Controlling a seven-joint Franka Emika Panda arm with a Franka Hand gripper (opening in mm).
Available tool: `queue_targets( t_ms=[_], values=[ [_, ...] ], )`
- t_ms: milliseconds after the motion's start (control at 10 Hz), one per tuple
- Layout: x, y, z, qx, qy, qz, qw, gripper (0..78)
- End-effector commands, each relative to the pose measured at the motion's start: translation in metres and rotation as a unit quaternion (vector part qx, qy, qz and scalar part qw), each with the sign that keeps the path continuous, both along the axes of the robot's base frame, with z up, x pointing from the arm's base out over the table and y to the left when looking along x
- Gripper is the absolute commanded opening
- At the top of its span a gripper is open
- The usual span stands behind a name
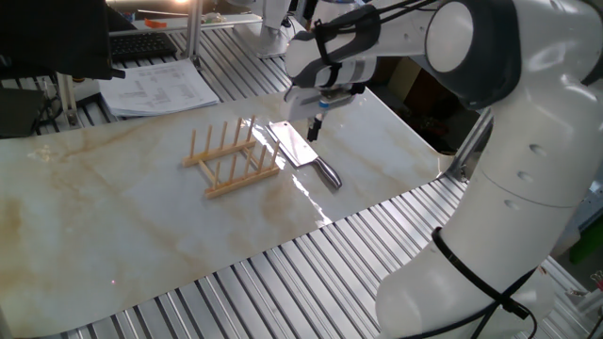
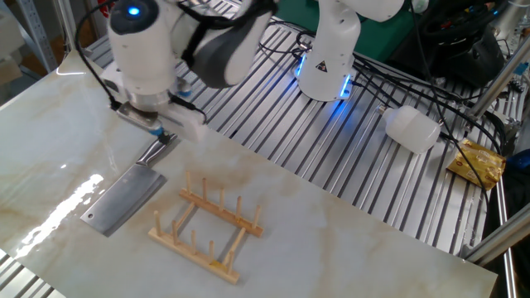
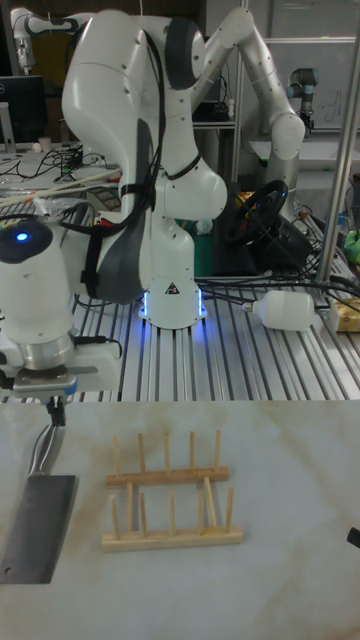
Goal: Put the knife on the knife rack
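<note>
The knife lies flat on the marble table, its shiny broad blade next to the knife rack and its rounded metal handle pointing toward my base's side of the table. The light-wood rack stands upright with nothing in its pegs. My gripper hangs a hand's width above the table near the knife's handle end, fingers together and holding nothing. In the tall fixed view the gripper sits right over the handle, with the blade below it and the rack to the right.
Papers and a keyboard lie beyond the table's far left corner. A white bottle and a gold packet rest on the slatted metal bench. My own base with a blue light stands behind.
</note>
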State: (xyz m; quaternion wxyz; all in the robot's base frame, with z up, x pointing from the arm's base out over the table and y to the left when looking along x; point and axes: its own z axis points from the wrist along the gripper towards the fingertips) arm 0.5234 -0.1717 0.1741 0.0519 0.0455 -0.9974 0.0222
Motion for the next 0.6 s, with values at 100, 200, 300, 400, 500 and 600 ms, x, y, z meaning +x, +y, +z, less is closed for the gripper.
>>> queue_targets(
  t_ms=[100,200,300,400,500,600],
  values=[
    [0.0010,-0.0177,-0.0113,-0.001,-0.015,0.015,0.9998,0.0],
    [0.0010,-0.0177,-0.0113,0.004,-0.024,0.008,0.9997,0.0],
    [0.0010,-0.0177,-0.0113,-0.002,-0.034,-0.011,0.9994,0.0],
    [0.0010,-0.0177,-0.0113,-0.002,-0.032,-0.015,0.9994,0.0],
    [0.0010,-0.0177,-0.0113,-0.003,-0.024,-0.021,0.9995,0.0],
    [0.0010,-0.0177,-0.0113,-0.005,-0.023,-0.034,0.9991,0.0]
  ],
)
